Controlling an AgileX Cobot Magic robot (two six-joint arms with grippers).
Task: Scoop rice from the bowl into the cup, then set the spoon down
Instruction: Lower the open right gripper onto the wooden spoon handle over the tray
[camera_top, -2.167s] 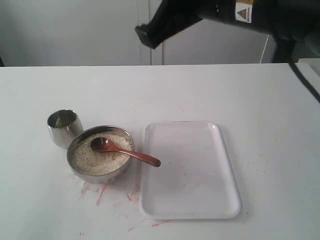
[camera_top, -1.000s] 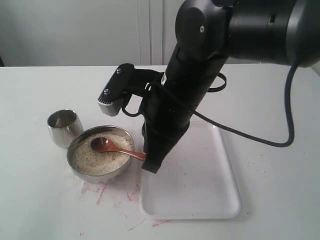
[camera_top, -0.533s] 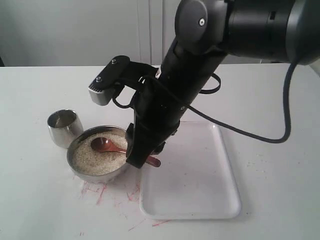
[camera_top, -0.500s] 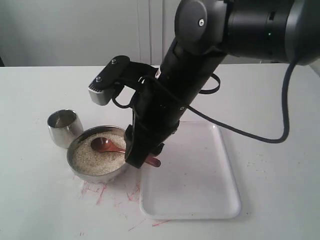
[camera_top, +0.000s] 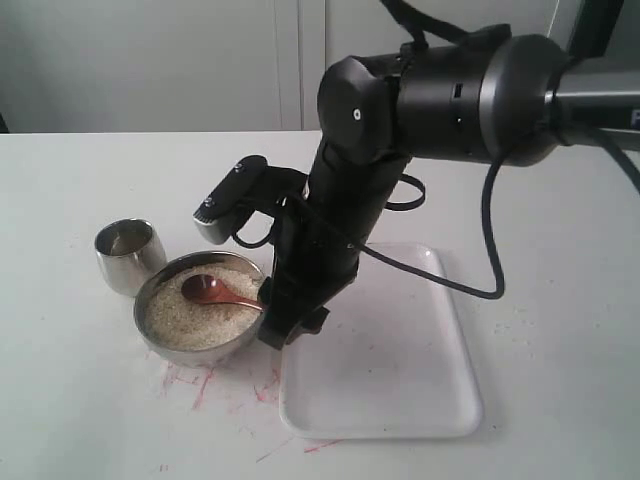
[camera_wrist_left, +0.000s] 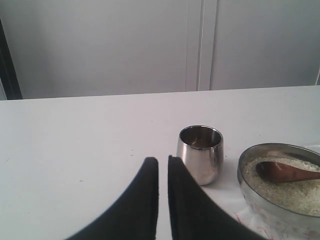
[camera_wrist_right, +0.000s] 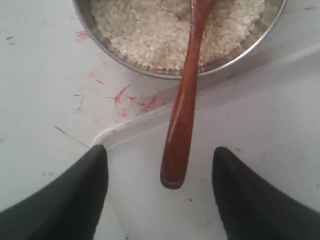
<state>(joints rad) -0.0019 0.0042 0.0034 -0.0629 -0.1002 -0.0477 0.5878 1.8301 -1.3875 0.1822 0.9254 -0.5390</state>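
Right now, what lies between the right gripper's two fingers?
In the right wrist view, the handle end of the spoon lies inside the open right gripper, touching neither side, over the corner of the white tray.

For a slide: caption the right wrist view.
Open right gripper flanks the spoon handle, which juts from the bowl of rice over the tray edge.

Light is soft, diffuse and fairly bright, leaving only a faint shadow under the bowl. Its steel rim gleams mildly. Near the bowl, the dark fingers look slightly blurred.
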